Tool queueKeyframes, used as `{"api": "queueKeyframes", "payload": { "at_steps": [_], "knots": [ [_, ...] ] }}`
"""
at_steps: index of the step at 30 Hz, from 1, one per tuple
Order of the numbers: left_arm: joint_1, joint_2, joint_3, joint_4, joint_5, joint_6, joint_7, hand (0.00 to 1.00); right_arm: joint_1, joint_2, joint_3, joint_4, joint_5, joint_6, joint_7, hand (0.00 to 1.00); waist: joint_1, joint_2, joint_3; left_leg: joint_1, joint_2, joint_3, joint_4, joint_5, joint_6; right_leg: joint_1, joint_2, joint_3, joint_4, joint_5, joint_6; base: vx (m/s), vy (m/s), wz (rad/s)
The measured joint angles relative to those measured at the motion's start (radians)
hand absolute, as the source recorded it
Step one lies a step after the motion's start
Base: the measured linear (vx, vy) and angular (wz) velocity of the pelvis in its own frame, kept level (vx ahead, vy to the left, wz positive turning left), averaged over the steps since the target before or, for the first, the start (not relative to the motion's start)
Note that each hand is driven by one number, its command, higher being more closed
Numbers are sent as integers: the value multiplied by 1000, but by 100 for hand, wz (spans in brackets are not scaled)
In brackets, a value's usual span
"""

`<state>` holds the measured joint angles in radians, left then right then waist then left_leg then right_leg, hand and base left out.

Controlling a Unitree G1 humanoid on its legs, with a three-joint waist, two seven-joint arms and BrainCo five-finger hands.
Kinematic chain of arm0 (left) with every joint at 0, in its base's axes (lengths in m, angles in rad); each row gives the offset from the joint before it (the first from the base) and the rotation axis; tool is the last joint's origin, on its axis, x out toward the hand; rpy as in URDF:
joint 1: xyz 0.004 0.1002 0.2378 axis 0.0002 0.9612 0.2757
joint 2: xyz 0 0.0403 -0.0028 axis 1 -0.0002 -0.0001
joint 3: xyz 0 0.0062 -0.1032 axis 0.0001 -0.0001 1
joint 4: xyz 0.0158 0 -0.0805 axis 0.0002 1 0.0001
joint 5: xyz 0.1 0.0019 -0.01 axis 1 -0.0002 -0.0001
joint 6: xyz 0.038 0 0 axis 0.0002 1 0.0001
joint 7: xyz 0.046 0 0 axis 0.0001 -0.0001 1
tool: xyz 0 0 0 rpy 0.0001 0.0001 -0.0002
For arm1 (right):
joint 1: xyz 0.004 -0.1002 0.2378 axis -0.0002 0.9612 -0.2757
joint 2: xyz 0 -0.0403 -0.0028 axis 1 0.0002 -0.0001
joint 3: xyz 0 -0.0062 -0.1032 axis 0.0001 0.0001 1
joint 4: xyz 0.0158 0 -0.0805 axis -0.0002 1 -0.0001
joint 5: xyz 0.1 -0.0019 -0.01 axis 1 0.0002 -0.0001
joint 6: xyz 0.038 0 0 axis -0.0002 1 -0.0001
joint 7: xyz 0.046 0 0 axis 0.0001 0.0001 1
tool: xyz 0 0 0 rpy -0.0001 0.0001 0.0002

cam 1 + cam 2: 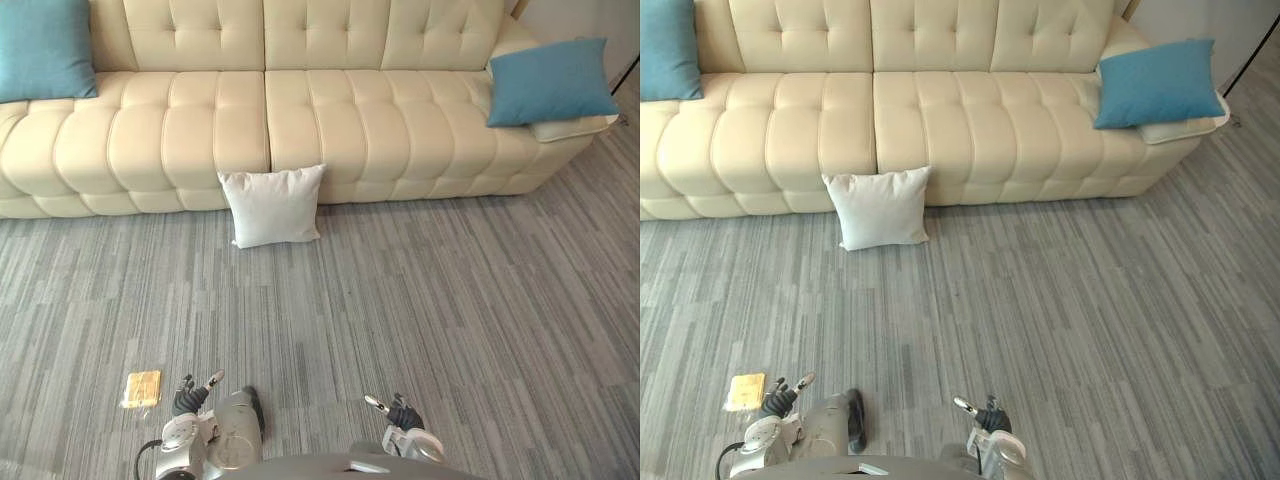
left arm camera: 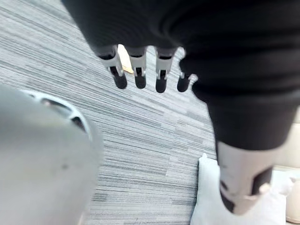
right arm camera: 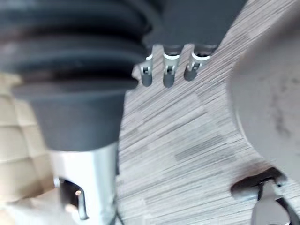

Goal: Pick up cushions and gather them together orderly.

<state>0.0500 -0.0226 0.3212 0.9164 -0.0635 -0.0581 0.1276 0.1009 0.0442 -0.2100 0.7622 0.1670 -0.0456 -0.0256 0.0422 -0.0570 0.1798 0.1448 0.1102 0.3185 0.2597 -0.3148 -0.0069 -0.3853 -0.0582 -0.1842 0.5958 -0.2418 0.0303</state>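
Note:
A white cushion (image 1: 272, 205) stands on the carpet, leaning against the front of the cream sofa (image 1: 300, 120). One blue cushion (image 1: 45, 48) rests on the sofa's left end. Another blue cushion (image 1: 550, 80) lies on the right armrest, on top of a cream cushion (image 1: 575, 127). My left hand (image 1: 192, 395) hangs low near my body, fingers relaxed and holding nothing. My right hand (image 1: 395, 410) hangs the same way on the other side, empty, far from all cushions. In the left wrist view the white cushion (image 2: 208, 197) shows past my straight fingers (image 2: 139, 70).
Grey striped carpet (image 1: 420, 310) stretches between me and the sofa. A small yellow pad (image 1: 142, 388) lies on the floor close to my left hand. A dark stand leg (image 1: 625, 80) shows at the far right edge.

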Motion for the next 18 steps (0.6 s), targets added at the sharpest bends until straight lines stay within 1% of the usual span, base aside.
{"api": "queueKeyframes", "payload": {
  "at_steps": [1, 2, 3, 4, 5, 6, 7, 8, 9, 10, 11, 13, 14, 15, 16, 17, 18],
  "knots": [
    [3, -14, 2, 2, 4, 0, -1, 0, 1, -7, 0, 1, -3, 2, 0, 0, -8, 3, 1, 41, -9, -18, -33, -9, -19, 9, 26, 21, -162, 79, -9, 532, -111, 60],
    [-3, -28, 17, 6, 8, -1, -4, 0, 6, -14, 0, 6, -8, 3, -2, 0, -17, 3, 0, 86, -21, -57, -43, -25, -43, 20, 23, 43, -153, 213, -74, 660, -157, 64],
    [-9, -42, 24, 17, 7, -1, -4, 0, 1, -30, 1, 10, -12, 4, -2, 0, -17, 20, -2, 95, -10, -75, -39, -26, -44, 21, 24, 30, -116, 177, -67, 549, -159, 55],
    [-9, -64, 35, 20, 6, -1, -4, 0, 2, -48, 0, 19, -18, 4, -2, 0, -16, 47, -14, 80, 7, -101, 5, -18, -49, 21, 25, 15, -81, 123, -77, 538, -175, 30],
    [-10, -70, 38, 22, 6, -2, -4, 0, 0, -59, -2, 27, -17, 3, -3, 0, -18, 61, -17, 59, 19, -123, 75, -15, -53, 27, 27, 3, -65, 94, -80, 534, -211, 42],
    [-12, -71, 55, 29, 0, -1, -6, 0, -10, -75, -3, 41, -17, 5, -5, 0, -26, 86, -6, -38, 50, -179, 299, 25, -91, 71, 35, -12, -64, 51, -86, 430, -182, 36],
    [-10, -72, 82, 32, -9, 1, -5, 0, -12, -80, -8, 43, -18, 7, -6, 0, -29, 98, -1, -105, 74, -214, 470, 57, -122, 111, 47, -17, -83, 39, -89, 606, -203, 5],
    [1, -75, 124, 31, -23, 5, -3, 0, -12, -84, -10, 50, -18, 9, -8, 0, -14, 106, 2, -176, 109, -221, 688, 78, -162, 189, 71, -15, -133, 34, -96, 476, -121, -30],
    [19, -76, 154, 28, -29, 8, -1, 0, -12, -83, -9, 81, -18, 10, -8, 0, -6, 102, 5, -234, 129, -202, 825, 82, -158, 275, 81, -8, -189, 30, -103, 557, -105, -39],
    [25, -76, 160, 24, -34, 7, -2, 0, -11, -83, -9, 84, -18, 10, -8, 0, -5, 93, 9, -253, 132, -195, 850, 83, -144, 307, 82, -6, -211, 28, -104, 427, -49, -26],
    [30, -76, 168, 9, -53, 8, -2, 0, -8, -85, -10, 90, -18, 13, -9, 0, 2, 93, 9, -318, 147, -156, 878, 81, -116, 379, 83, 6, -268, 23, -101, 409, -28, -11],
    [29, -76, 167, -2, -64, 7, -4, 0, -7, -85, -14, 91, -18, 25, -9, 0, 5, 95, 8, -388, 163, -119, 845, 67, -90, 435, 82, 9, -319, 18, -92, 323, 29, -6],
    [27, -75, 166, -6, -72, 6, -5, 0, -3, -83, -22, 92, -18, 31, -9, 0, 10, 93, 8, -413, 169, -94, 779, 56, -71, 471, 79, 6, -349, 16, -82, 440, 109, 2],
    [21, -72, 157, -12, -75, 5, -7, 0, 5, -78, -29, 92, -18, 33, -9, 0, 19, 85, 11, -433, 163, -53, 612, 46, -54, 526, 66, 0, -385, 15, -66, 396, 119, 2],
    [20, -74, 156, -15, -74, 4, -8, 0, 5, -74, -33, 91, -18, 33, -10, 0, 21, 81, 13, -434, 154, -42, 541, 46, -53, 539, 58, -4, -393, 15, -59, 488, 171, 7],
    [20, -72, 153, -17, -74, 4, -9, 0, 9, -68, -43, 89, -18, 33, -10, 0, 21, 75, 14, -436, 136, -35, 434, 54, -46, 558, 45, -15, -403, 12, -47, 416, 190, 13],
    [20, -66, 148, -22, -75, 4, -9, 0, 15, -59, -49, 90, -18, 33, -10, 0, 23, 63, 15, -439, 106, -34, 304, 94, -34, 577, 23, -20, -404, -5, -18, 407, 206, 17]
  ]
}}
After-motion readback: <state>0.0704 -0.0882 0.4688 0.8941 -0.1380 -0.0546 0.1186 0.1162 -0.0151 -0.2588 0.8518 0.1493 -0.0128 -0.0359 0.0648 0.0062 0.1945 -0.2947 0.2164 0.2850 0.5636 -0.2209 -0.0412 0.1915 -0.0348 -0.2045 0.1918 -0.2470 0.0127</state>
